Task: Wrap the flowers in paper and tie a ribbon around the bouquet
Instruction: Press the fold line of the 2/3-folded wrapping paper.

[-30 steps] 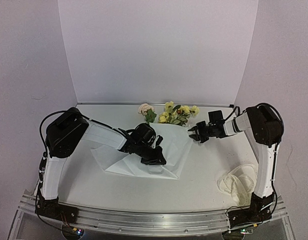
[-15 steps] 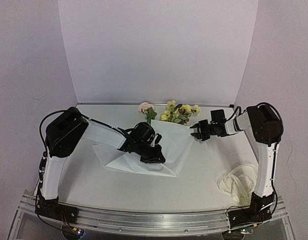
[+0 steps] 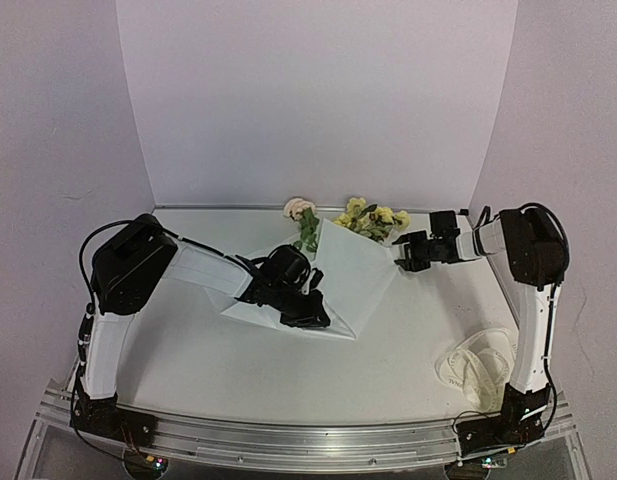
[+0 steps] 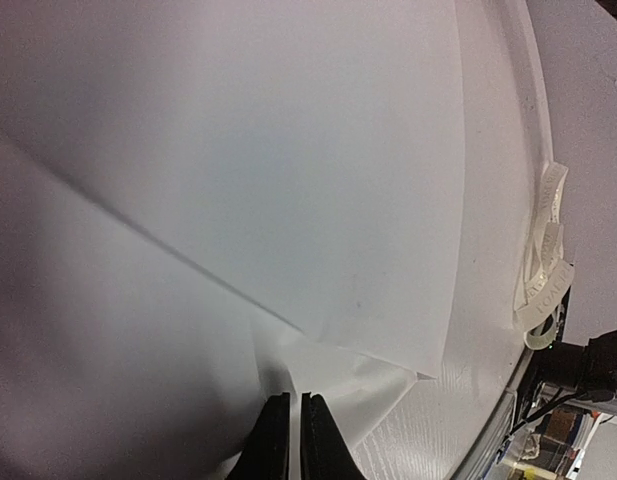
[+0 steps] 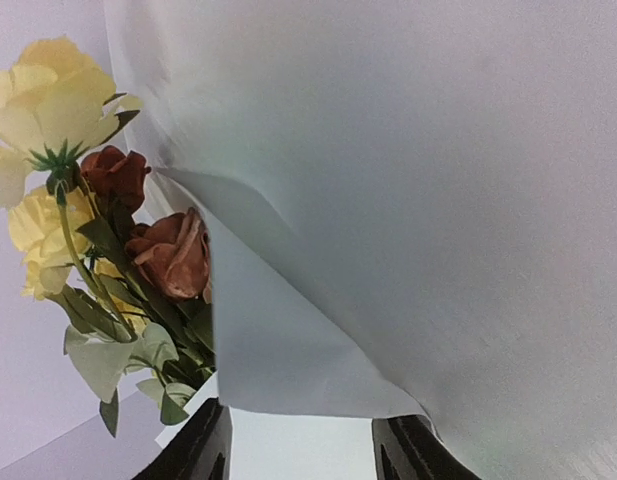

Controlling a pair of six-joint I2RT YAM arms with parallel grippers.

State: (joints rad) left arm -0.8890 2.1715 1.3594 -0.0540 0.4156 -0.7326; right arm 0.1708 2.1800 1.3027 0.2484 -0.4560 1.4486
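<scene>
Left wrist view: left fingers [image 4: 277, 446] clamped together on a lower edge of the paper [image 4: 238, 180], with only a sliver of gap between them. One sheet, creased along a diagonal fold, spread over the worktop [image 4: 483, 360]. One ribbon [image 4: 544, 262] beyond the sheet's far edge, well apart from it, looped in several coils near the worktop's rim. Faint printed marks on it, too small to read.

Top external view: right fingers [image 3: 401, 260] at the sheet's raised right edge. In the right wrist view, spread wide and released, a folded paper corner hanging between them, unpinched. Just beside that fold, the flowers [image 5: 108, 200]: at least two yellow blossoms and two rust-red blooms countable there, with green leaves. From above, one pink-cream rose [image 3: 300, 208] left of the paper's peak and the yellow cluster right of it, both toward the back of the worktop.

Against one second earlier: right fingers wider, and further back and to the right. Sheet's right side tented up to a peak instead of lying flat. Its left corner drawn in toward the left fingers. Yellow cluster shifted right. Left fingers as tight as before.
</scene>
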